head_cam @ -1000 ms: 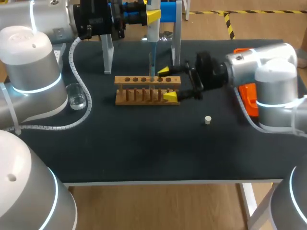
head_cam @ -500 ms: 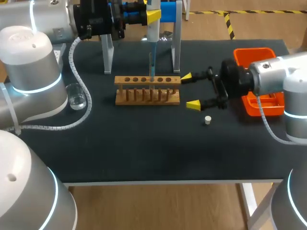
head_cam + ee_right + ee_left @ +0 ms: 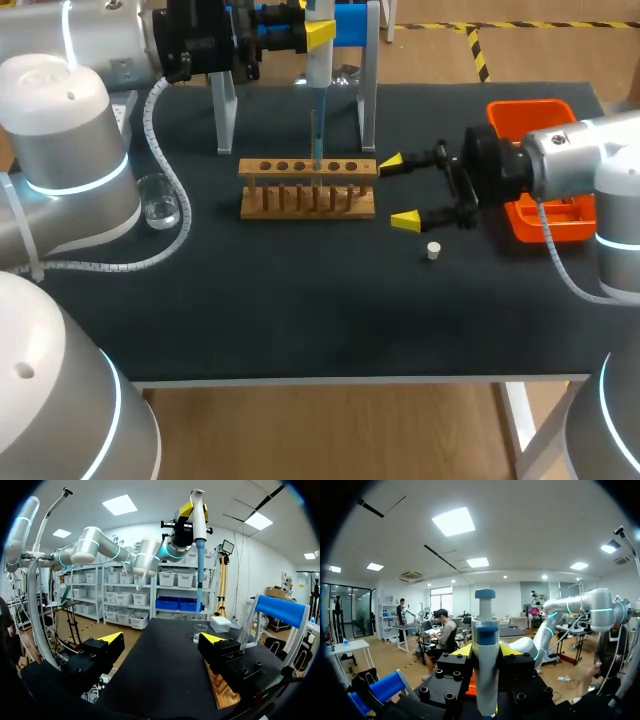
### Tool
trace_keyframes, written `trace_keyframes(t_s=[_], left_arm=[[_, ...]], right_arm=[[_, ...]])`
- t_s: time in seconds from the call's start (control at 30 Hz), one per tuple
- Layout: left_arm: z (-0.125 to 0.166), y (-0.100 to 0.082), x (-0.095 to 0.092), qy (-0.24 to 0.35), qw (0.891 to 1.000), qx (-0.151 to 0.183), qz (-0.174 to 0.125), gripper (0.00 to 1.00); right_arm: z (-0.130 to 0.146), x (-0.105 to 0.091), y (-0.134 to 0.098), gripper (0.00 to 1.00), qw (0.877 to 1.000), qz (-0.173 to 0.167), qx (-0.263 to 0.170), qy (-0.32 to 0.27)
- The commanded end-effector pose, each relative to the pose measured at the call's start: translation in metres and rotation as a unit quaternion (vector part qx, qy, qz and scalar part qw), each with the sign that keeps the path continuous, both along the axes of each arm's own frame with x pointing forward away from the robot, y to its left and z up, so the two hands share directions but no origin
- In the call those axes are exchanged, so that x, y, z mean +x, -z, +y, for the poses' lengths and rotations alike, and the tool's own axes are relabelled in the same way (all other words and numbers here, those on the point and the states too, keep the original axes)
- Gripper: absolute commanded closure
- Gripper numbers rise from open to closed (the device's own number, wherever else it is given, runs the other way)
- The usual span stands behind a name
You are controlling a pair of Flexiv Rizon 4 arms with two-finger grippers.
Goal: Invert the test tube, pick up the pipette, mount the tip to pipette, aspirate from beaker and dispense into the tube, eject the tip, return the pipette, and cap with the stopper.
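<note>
My left gripper (image 3: pixel 319 35) is at the upper middle of the frame, clamped on the pipette (image 3: pixel 318 62), which hangs upright. In the left wrist view the pipette (image 3: pixel 485 650) stands between the two yellow fingers, which press on it from both sides. Its thin bluish tip (image 3: pixel 316 135) runs straight down to the row of holes in the wooden rack (image 3: pixel 307 200), which stands on the dark surface (image 3: pixel 300 310) at the upper centre. What sits in that hole I cannot make out.

My right gripper (image 3: pixel 398 191) comes in from the right side and lies level just beside the rack's right end. Its fingers are wide apart with nothing between them. In the right wrist view one finger (image 3: pixel 212 639) is above the rack's end (image 3: pixel 222 692), and the pipette (image 3: pixel 199 525) and the beaker (image 3: pixel 200 632) are ahead of it.

The beaker (image 3: pixel 158 200) stands at the left of the frame, well apart from the rack. The white stopper (image 3: pixel 433 251) lies on the surface just below the right gripper's lower finger. The orange tray (image 3: pixel 525 112) is at the upper right, partly behind my right arm.
</note>
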State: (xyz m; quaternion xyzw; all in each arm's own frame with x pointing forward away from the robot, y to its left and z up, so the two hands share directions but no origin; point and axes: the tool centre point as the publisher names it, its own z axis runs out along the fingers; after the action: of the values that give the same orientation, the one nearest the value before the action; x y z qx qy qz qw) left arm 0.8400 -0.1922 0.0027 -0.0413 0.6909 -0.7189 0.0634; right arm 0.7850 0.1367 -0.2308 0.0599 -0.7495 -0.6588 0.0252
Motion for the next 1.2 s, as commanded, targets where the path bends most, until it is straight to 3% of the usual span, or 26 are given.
trace_keyframes(t_s=[0.03,0.33,0.47,0.83,1.2], left_arm=[[0.000,0.000,0.001,0.000,1.000,0.000,-0.001,1.00],[0.009,0.004,0.004,0.003,1.000,-0.002,-0.003,1.00],[0.034,0.013,0.012,-0.006,1.000,-0.023,0.002,1.00],[0.113,0.037,0.041,-0.035,0.999,0.001,0.009,1.00],[0.185,0.059,0.073,-0.057,0.998,0.018,-0.014,1.00]], right_arm=[[-0.001,0.000,-0.001,0.00,1.000,0.000,-0.001,0.000],[-0.001,0.000,-0.001,0.00,1.000,0.000,-0.001,0.000],[-0.001,0.000,-0.001,0.00,1.000,0.000,-0.001,0.000],[-0.001,0.000,-0.001,0.00,1.000,0.000,-0.001,0.000],[-0.001,0.000,-0.001,0.00,1.000,0.000,-0.001,0.000]])
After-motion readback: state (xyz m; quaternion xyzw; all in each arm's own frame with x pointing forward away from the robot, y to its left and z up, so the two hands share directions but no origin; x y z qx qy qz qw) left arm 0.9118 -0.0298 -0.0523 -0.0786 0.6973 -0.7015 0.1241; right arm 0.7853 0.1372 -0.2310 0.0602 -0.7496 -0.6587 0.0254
